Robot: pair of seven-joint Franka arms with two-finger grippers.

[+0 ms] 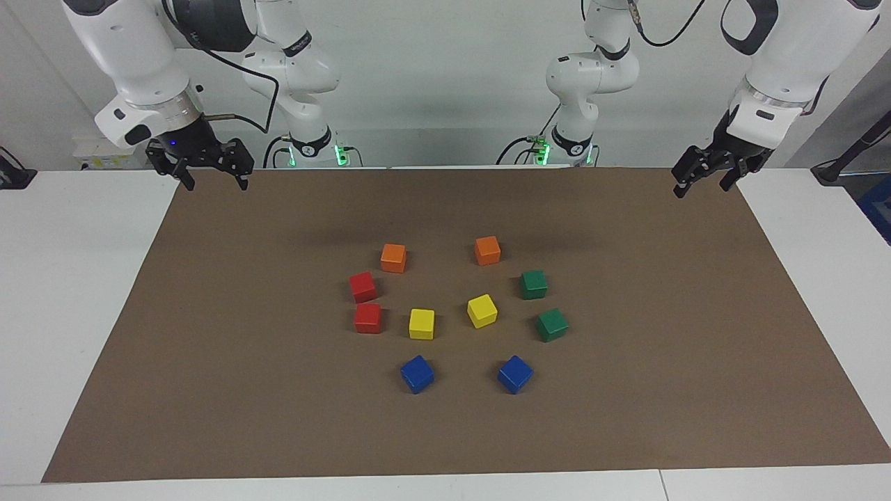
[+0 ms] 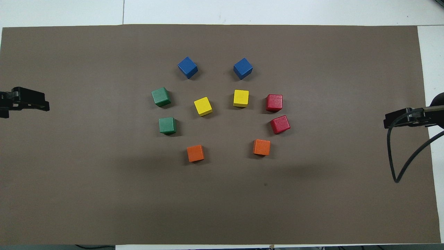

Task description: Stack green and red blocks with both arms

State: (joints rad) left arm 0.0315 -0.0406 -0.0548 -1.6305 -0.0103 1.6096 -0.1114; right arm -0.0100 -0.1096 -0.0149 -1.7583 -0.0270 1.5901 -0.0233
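Note:
Two green blocks [image 1: 533, 284] [image 1: 552, 324] lie side by side on the brown mat toward the left arm's end, and show from above as green blocks [image 2: 167, 125] [image 2: 161, 96]. Two red blocks [image 1: 363, 287] [image 1: 367, 318] lie close together toward the right arm's end, seen from above as red blocks [image 2: 280, 124] [image 2: 274, 102]. All lie singly, none stacked. My right gripper [image 1: 216, 182] hangs open and holds nothing over the mat's edge at its own end, and appears overhead as the right gripper [image 2: 399, 119]. My left gripper [image 1: 703, 189] hangs open, holding nothing, over the mat's edge at its end, and shows overhead as the left gripper [image 2: 31, 100].
Two orange cubes [image 1: 393, 257] [image 1: 487, 250] lie nearest the robots. Two yellow cubes [image 1: 421, 323] [image 1: 482, 310] sit in the middle of the ring. Two blue cubes [image 1: 417, 374] [image 1: 515, 374] lie farthest out. The brown mat [image 1: 209, 390] covers most of the white table.

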